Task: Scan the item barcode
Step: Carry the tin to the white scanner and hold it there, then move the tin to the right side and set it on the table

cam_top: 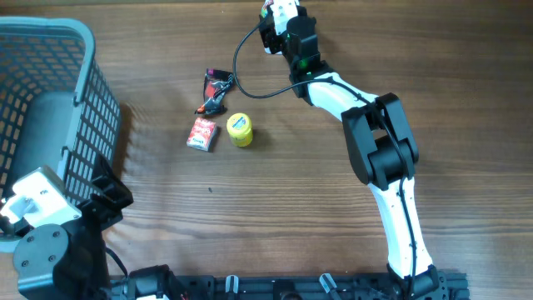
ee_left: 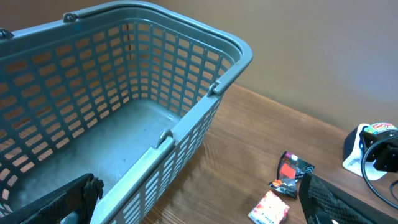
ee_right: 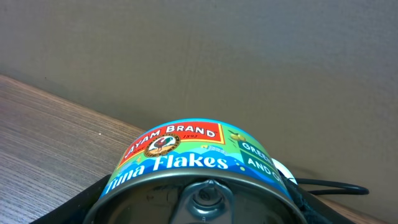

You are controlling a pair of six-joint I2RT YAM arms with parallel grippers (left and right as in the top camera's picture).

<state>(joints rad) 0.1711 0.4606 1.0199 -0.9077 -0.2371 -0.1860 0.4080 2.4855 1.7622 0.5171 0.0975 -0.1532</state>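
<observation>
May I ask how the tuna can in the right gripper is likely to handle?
The tuna can looks like rigid metal, so it probably won't dent in the right gripper. Its glossy curved wall may slip. Pull tab apparently intact, it is likely full and heavy for its size.

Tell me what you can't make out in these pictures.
- Barcode on the tuna can: the right wrist view shows only the brand side, and the bottom edge cuts the can off.
- White scanner: cut by the right edge in the left wrist view; overhead, the right gripper covers most of it.
- Yellow tub and red box: print too small to read overhead.
</observation>
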